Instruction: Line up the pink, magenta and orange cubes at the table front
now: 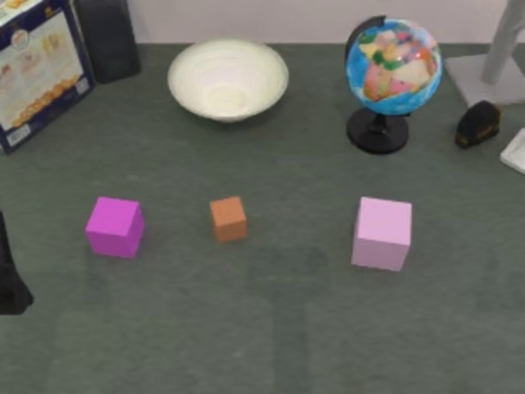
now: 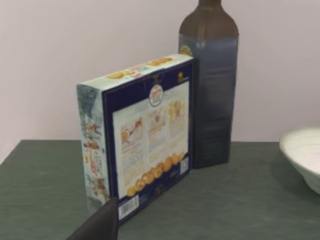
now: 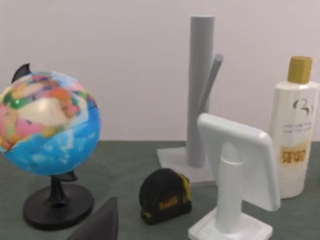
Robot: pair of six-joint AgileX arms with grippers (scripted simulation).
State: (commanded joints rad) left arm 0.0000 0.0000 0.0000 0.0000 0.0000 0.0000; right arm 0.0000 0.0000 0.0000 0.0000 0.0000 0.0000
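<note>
Three cubes stand apart in a rough row across the middle of the green-grey table. The magenta cube is at the left, the small orange cube in the middle, and the larger pale pink cube at the right. My left arm is parked at the table's left edge, well clear of the magenta cube. Its gripper is open and shows one dark finger. My right arm is outside the top view. Its gripper is open and empty, with one finger showing.
Along the back stand a biscuit box, a dark bottle, a white bowl and a globe. A black tape measure, a grey post on a base, a white stand and a lotion bottle crowd the back right.
</note>
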